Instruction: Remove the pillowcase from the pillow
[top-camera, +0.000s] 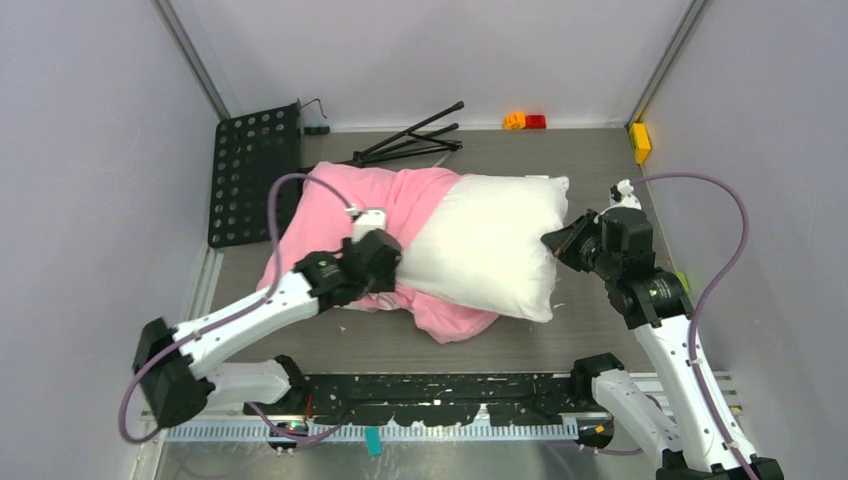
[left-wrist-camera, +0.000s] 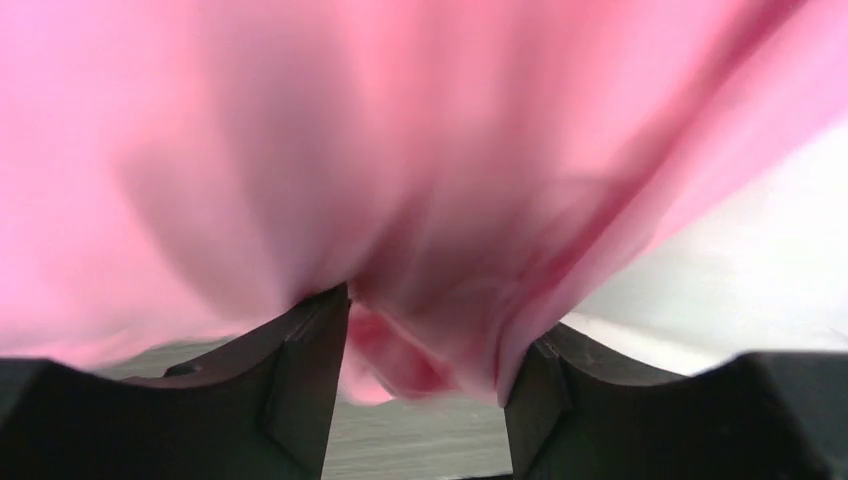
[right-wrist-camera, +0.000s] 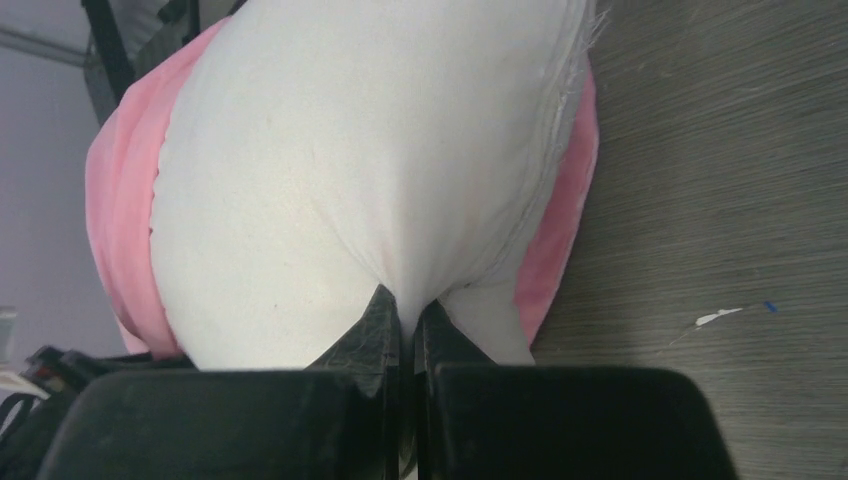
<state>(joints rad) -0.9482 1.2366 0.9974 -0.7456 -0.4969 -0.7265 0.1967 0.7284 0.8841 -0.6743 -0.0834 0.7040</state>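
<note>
The pink satin pillowcase (top-camera: 330, 210) covers the left half of the white pillow (top-camera: 490, 245), whose right half lies bare. My left gripper (top-camera: 388, 262) sits on the pink fabric at the case's open edge. In the left wrist view its jaws (left-wrist-camera: 430, 320) stand apart with a fold of the pillowcase (left-wrist-camera: 350, 150) hanging between them; the pillow (left-wrist-camera: 740, 280) shows at the right. My right gripper (top-camera: 550, 240) is shut on the pillow's right end. In the right wrist view its jaws (right-wrist-camera: 408, 300) pinch the pillow (right-wrist-camera: 350, 150), with the pillowcase (right-wrist-camera: 125, 220) behind.
A black perforated plate (top-camera: 250, 175) lies at the back left, beside a folded black tripod (top-camera: 415, 140). An orange and red toy (top-camera: 525, 121) sits by the back wall and a yellow block (top-camera: 640, 142) at the back right. A black rail (top-camera: 430, 395) runs along the near edge.
</note>
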